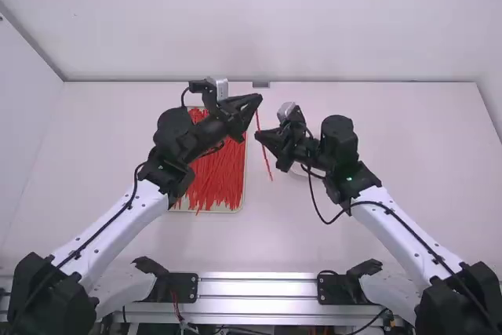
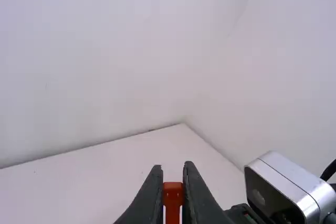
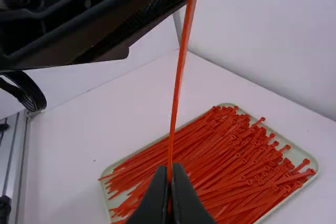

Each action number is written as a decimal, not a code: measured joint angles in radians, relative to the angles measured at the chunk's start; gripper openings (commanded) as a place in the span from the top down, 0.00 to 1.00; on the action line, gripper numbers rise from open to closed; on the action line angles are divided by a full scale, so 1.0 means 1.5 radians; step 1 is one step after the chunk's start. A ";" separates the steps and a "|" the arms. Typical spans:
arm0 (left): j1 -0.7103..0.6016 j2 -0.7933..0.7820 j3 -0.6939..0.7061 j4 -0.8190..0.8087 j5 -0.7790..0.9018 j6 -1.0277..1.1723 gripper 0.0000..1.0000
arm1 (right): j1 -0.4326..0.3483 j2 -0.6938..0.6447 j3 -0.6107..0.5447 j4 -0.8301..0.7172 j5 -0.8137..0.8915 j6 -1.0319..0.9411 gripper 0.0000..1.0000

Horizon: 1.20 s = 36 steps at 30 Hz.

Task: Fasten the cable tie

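The L gripper (image 1: 255,102) was raised above the white table (image 1: 392,154), over the far R corner of a pale rectangular tray w/ rounded corners (image 1: 244,194). Its claw was clamped shut on the head end of a single red plastic cable tie (image 1: 268,166). In the L wrist view the tie's orange-red head (image 2: 172,195) sat pinched between the two black fingers (image 2: 152,192).

The tie hung from there as a straight strip, slanting down and slightly to the R. The R gripper (image 1: 260,136) came in from the R side, lower than the L one, and its claw was closed on the strip partway down. In the R wrist view the fingertips (image 3: 157,187) pressed together w/ the thin strip (image 3: 181,66) running up out of them toward the L gripper overhead. The tie's tail end stuck out below the R gripper, just beside the tray's R edge. Cannot tell whether the tip touched the table. The tie was not looped; head and tail were well apart.

The tray held a heap of loose red cable ties (image 1: 223,170), lying roughly parallel, some w/ ends poking past the near rim. A silver-cased wrist camera (image 2: 283,190) on the R arm showed close by in the L wrist view.
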<state>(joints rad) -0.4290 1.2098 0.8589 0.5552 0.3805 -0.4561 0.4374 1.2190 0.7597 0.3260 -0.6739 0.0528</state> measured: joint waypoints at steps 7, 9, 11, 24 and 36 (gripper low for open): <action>0.024 0.000 0.000 0.026 -0.012 0.005 0.32 | -0.024 0.000 0.000 0.000 -0.016 0.000 1.00; 0.041 0.000 0.000 0.031 -0.012 0.006 0.23 | -0.046 0.000 0.000 0.000 -0.034 0.000 1.00; 0.055 -0.001 0.000 0.031 -0.012 0.008 0.16 | -0.065 0.000 0.000 0.001 -0.050 -0.001 1.00; 0.183 -0.001 0.145 -0.135 0.163 0.079 0.01 | -0.182 -0.035 0.028 0.017 -0.116 0.000 1.00; 0.183 0.024 0.229 -0.226 0.275 0.200 0.01 | -0.223 0.015 0.170 0.021 -0.148 -0.005 1.00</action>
<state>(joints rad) -0.1551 1.2453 1.2030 0.2165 0.7937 -0.1558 0.1036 1.2411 1.0153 0.3573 -0.8959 0.0456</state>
